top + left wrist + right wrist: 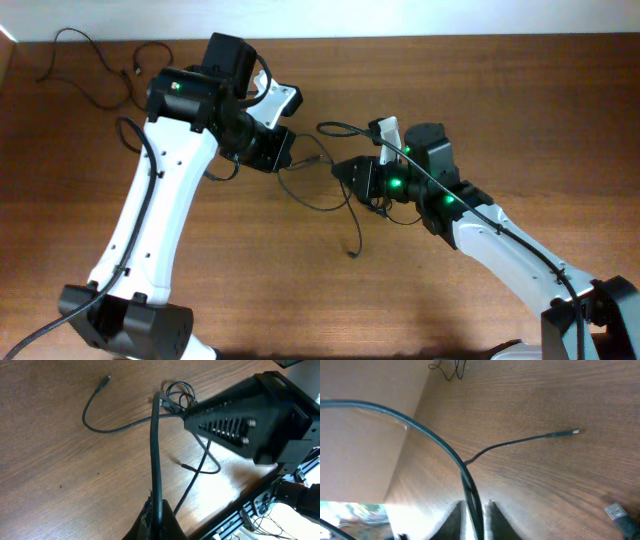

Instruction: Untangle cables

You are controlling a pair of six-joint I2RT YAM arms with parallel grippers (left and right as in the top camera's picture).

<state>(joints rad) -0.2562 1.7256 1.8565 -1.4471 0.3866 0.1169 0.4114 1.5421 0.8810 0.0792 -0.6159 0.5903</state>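
- left gripper is clamped on a black cord. In its wrist view the cord runs straight out from between the fingers toward the right gripper.
- right gripper is closing on a curved cord, which arcs up and off to the left in its own camera. Can't tell if that's the same cord the left one has.
- the two grippers sit near each other mid-table, with the cables slung between them in a loose loop and one tail trailing toward the front.
- the strands cross right at the right gripper's nose, so that looks like the bit that isn't sorted yet.
- one plug-tipped strand hangs in the air, branching off near the crossing.
- a separate loose cord sits well apart in the far left corner, looks already freed imo.
- so my read: mid pull-apart, the left arm has a hold, the right is closing on its cord, and there's slack between them.
- next move probably calls for drawing the grippers apart gently and watching whether the loop slides open or cinches. If it tightens, one side likely has to let go and regrip closer to the crossing.
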